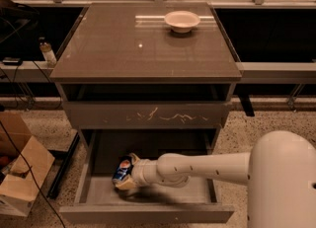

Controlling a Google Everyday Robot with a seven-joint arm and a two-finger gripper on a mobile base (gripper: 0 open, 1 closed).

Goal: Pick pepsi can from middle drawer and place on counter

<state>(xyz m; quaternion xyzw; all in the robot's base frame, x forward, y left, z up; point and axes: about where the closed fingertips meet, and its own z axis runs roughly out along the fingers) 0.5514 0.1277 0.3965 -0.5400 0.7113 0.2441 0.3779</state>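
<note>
Grasping is the step in hand, I judge: my tool (124, 173) is reaching into the open drawer (148, 214) at the bottom of the cabinet and closing on the can (121, 168). The fingers are pinching it from two sides, one by the upper end and one under the lower end. The can is sitting between them, tilted, logo facing up, near the drawer's left wall as the camera sees it. Whether it is clearing the drawer floor, I cannot tell. My arm (197, 167) is stretching in from the right.

Next move, as I judge it, is calling for lifting the can above the drawer walls and pulling it out from under the scratched drawer front (148, 116). Then I am raising it to the table (123, 49), well above. The bowl (182, 20) is sitting at the far edge, so the near part is looking like the place.
</note>
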